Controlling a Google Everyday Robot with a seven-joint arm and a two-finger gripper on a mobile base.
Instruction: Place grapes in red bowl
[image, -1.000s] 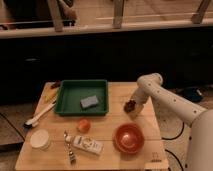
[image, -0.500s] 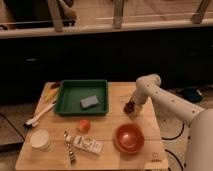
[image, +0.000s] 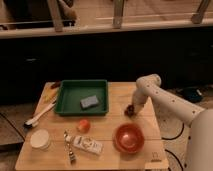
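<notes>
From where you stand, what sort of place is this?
Probably a robot test area staged like a kitchen: a wooden table holds a green tray with a sponge, a red bowl and an orange fruit. The arm's pincer is down at the grapes.

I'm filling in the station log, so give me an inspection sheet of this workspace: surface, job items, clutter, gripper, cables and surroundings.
Surface: wooden table, items mostly on its left and front.
Job's things: grapes on the table right of the green tray, not in the red bowl; nothing seen inside the red bowl.
Clutter: green tray holding a sponge; orange fruit; white cup; packet; brush.
Gripper: gripper down at the grapes, behind the red bowl.
Cables: dark cable on the floor right of the table.
Surroundings: dark wall behind, railing above.
</notes>
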